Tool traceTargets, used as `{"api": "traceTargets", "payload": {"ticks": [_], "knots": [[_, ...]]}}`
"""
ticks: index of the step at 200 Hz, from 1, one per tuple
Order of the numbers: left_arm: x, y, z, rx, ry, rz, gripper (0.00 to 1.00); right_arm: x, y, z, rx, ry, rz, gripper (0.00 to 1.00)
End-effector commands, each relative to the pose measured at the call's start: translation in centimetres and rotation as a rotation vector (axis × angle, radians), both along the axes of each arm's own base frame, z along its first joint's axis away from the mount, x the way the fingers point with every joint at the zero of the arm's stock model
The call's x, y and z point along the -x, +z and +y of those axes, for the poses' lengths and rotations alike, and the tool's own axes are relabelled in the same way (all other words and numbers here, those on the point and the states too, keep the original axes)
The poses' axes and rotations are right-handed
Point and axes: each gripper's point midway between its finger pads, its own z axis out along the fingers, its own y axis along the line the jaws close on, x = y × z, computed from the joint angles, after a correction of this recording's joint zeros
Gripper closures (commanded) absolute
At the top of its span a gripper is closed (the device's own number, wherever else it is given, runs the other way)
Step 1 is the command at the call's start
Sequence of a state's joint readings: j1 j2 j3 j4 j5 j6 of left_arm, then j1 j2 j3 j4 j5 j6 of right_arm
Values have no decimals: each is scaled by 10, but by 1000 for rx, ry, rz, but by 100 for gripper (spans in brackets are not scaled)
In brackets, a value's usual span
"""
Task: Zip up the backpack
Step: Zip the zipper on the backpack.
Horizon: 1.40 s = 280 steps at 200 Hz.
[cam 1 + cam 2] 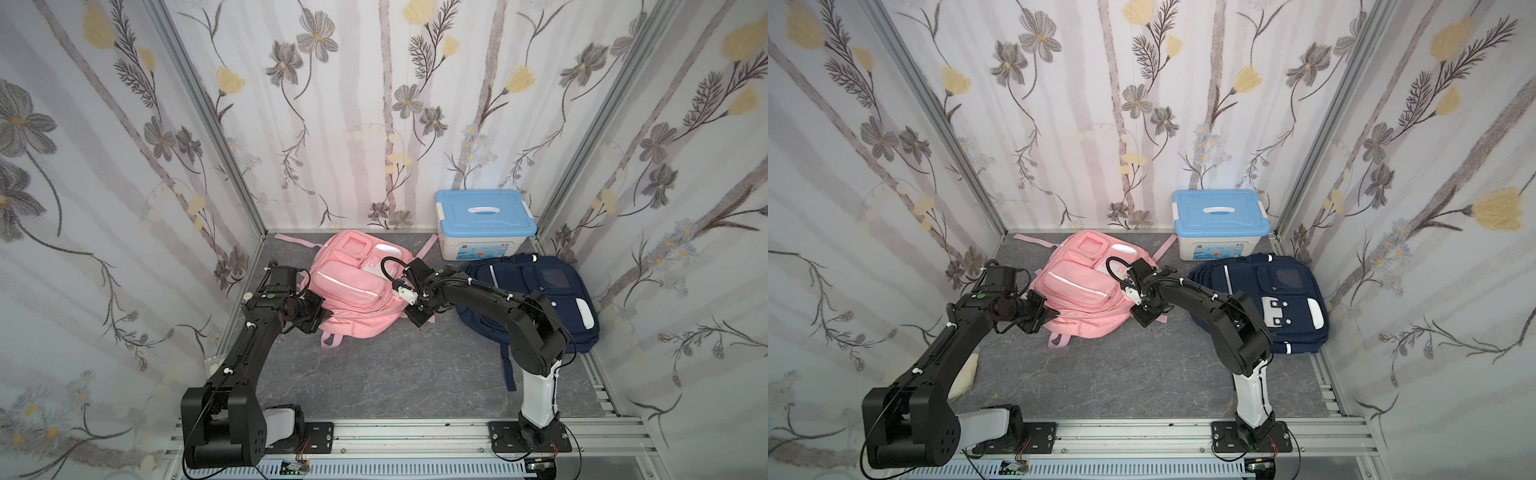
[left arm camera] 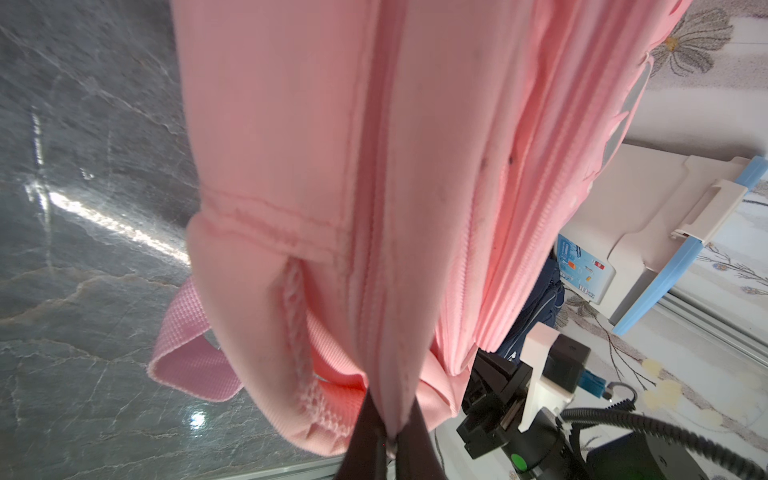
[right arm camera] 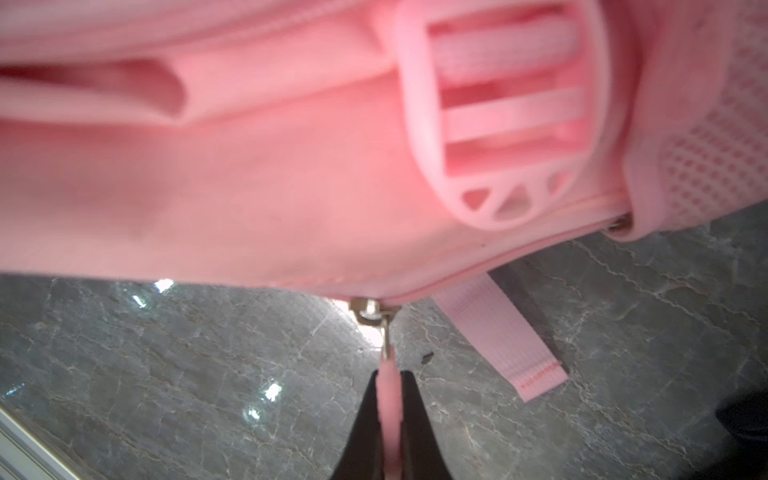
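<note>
While the pink backpack [image 1: 353,291] lies flat on the grey worktop [image 1: 395,374], near the back wall, both hands grip it at its near edge. The left hand [image 2: 390,440] is closed tight on a fold of pink fabric along the zipper line, at the bag's left corner. The right hand [image 3: 389,415] is pinched on the pink zipper pull [image 3: 390,374], which hangs from the metal slider [image 3: 370,311] at the right corner. A navy backpack [image 1: 540,291] lies near on the right, and a blue-lidded box [image 1: 484,216] stands behind it.
</note>
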<state>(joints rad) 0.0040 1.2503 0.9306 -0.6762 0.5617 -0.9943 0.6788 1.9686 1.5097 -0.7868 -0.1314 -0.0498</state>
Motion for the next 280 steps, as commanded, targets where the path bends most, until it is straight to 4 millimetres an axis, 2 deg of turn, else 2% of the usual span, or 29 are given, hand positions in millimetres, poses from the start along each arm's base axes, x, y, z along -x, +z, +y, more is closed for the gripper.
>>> {"api": "traceTargets", "payload": {"ticks": [1,54,121,160,184,206,222,227,235,241,246,254,265,280], "knots": [[-5,9,3,-8,12,-43,100,-1,-3,-17,61,-33,15,100],[-4,9,-1,5,10,-51,100,-14,-5,-18,54,-51,2,100],[-1,12,-2,2,-4,-48,100,-44,-19,-47,72,-130,6,100],[0,12,-3,5,-8,-48,100,-66,-18,-57,64,-166,-11,100],[1,11,-2,3,-3,-45,100,-70,-18,-54,49,-171,-8,100],[1,12,-3,4,-2,-46,97,-64,-12,-51,30,-168,-5,100],[-1,13,-7,13,-7,-53,82,-57,-4,-54,29,-160,-14,91],[-3,14,-10,18,-14,-59,76,-55,-2,-56,32,-157,-19,81],[-5,15,-15,27,-26,-62,55,-53,1,-59,31,-158,-22,57],[-6,17,-21,31,-42,-67,40,-51,5,-59,22,-157,-23,46],[-7,18,-26,31,-56,-65,32,-50,9,-58,8,-158,-23,40],[-9,22,-33,26,-79,-71,27,-47,18,-53,-32,-154,-20,31],[-12,19,-43,18,-100,-60,23,-43,31,-43,-96,-148,-10,28],[-15,26,-52,13,-120,-74,19,-39,48,-34,-161,-147,-8,26]]}}
